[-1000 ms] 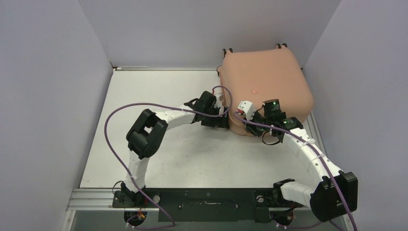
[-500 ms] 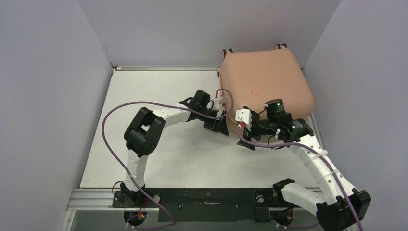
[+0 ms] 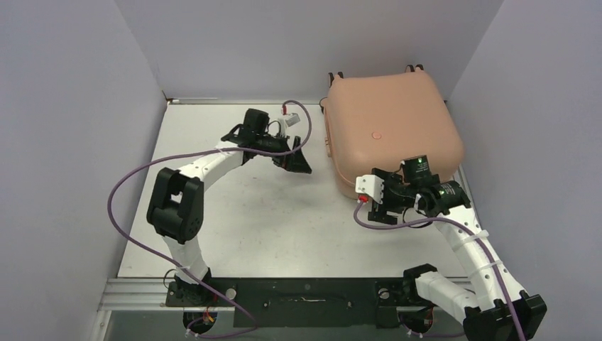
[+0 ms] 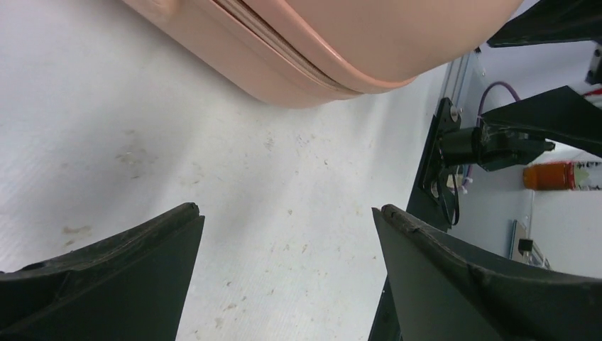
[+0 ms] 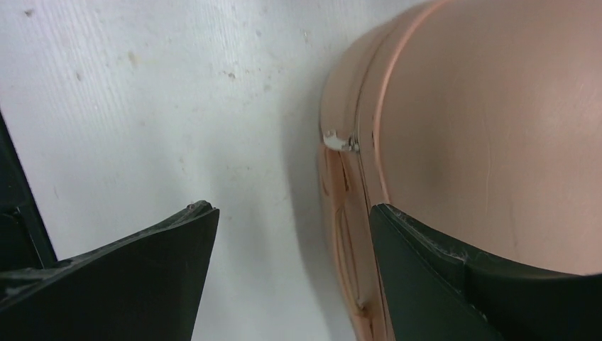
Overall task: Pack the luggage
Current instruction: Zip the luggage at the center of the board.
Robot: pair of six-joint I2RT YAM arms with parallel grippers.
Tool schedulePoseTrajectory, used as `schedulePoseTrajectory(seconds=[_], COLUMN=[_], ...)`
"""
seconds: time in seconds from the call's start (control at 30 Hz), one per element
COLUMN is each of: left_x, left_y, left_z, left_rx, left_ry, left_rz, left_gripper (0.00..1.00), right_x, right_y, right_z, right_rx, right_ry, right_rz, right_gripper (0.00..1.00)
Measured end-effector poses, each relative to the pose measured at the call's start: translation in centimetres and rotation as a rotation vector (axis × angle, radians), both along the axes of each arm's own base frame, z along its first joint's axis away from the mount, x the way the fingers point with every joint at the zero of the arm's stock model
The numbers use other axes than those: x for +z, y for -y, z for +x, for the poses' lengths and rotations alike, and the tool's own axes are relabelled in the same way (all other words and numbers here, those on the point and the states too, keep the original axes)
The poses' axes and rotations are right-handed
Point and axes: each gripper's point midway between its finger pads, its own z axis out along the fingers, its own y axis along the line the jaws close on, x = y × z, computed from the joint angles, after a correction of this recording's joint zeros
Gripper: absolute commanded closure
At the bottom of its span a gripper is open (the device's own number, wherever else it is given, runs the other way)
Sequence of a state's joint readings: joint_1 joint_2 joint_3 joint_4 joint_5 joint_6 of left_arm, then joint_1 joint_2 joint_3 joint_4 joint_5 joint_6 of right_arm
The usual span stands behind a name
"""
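The luggage is a peach-pink hard-shell suitcase lying shut at the back right of the white table, with a small round logo on its lid. My left gripper hovers open to the left of it, apart from the shell. In the left wrist view only bare table lies between the fingers of the left gripper, with the luggage farther off. My right gripper is open at the case's near-left corner. In the right wrist view one finger of the right gripper overlaps the luggage, the other is over the table; nothing is held.
Grey walls close in the table on the left, back and right. The luggage sits close against the back right corner, its wheels toward the back wall. A white zipper tab shows on its seam. Purple cables loop from both arms.
My left arm has drawn back to the left, away from the luggage's side. My right gripper has opened and pulled back toward the near edge from the case's front corner.
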State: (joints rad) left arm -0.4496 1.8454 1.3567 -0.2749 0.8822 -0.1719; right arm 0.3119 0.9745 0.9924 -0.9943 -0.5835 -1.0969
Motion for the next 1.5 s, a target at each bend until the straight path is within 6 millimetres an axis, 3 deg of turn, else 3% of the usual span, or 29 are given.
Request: schedulePoseTrajectory(seconds=[0.1, 0.2, 0.3, 0.4, 0.47, 0.57, 0.63, 0.73, 0.8, 0.87, 1.0, 1.07, 1.27, 1.4, 1.5], left_x=[1.2, 1.9, 3.3, 6.4, 8.4, 10.3, 10.3, 9.2, 7.9, 6.4, 3.9, 3.6, 4.5, 4.8, 4.8], left_y=[-2.1, -4.8, -7.5, -9.7, -10.3, -10.1, -9.9, -9.8, -10.0, -10.1, -10.5, -10.8, -11.0, -11.0, -11.0], left_z=[1.7, 4.7, 8.5, 12.3, 13.8, 14.8, 14.8, 14.5, 14.1, 13.6, 12.3, 11.6, 10.7, 10.9, 10.9], left_rx=[0.073, 0.200, 0.352, 0.489, 0.540, 0.562, 0.560, 0.557, 0.551, 0.546, 0.531, 0.525, 0.515, 0.517, 0.516], left_ry=[0.028, 0.066, 0.122, 0.207, 0.261, 0.310, 0.311, 0.295, 0.280, 0.257, 0.226, 0.226, 0.265, 0.278, 0.280], left_rz=[-0.004, 0.025, 0.051, 0.036, 0.015, -0.020, -0.026, -0.016, 0.002, 0.023, 0.061, 0.070, 0.069, 0.062, 0.063], left_gripper=[0.04, 0.04, 0.04, 0.04, 0.04, 0.04, 0.04, 0.04, 0.04, 0.04, 0.04, 0.04, 0.04, 0.04, 0.04], right_x=[-1.0, 1.1, 5.4, 10.8, 14.2, 16.9, 16.9, 14.8, 12.1, 9.6, 6.9, 6.5, 9.2, 8.6, 8.1], right_y=[2.0, 2.7, 2.7, 3.3, 4.7, 8.4, 11.9, 17.8, 21.2, 22.9, 22.5, 21.5, 18.8, 16.5, 13.2], right_z=[0.7, 2.6, 5.1, 8.6, 11.9, 16.7, 20.3, 25.5, 28.4, 30.3, 33.6, 34.1, 35.3, 35.0, 34.9], right_rx=[-0.128, -0.282, -0.424, -0.596, -0.751, -0.988, -1.149, -1.375, -1.498, -1.577, -1.614, -1.616, -1.584, -1.599, -1.566], right_ry=[-0.024, 0.039, 0.128, 0.233, 0.307, 0.366, 0.361, 0.313, 0.267, 0.218, 0.135, 0.107, 0.129, 0.155, 0.232], right_rz=[-0.020, 0.044, 0.153, 0.289, 0.384, 0.498, 0.567, 0.660, 0.695, 0.714, 0.796, 0.822, 0.929, 0.917, 0.804], right_gripper=[0.12, 0.07, 0.02, 0.00, 0.00, 0.00, 0.00, 0.01, 0.01, 0.03, 0.03, 0.03, 0.04, 0.03, 0.05])
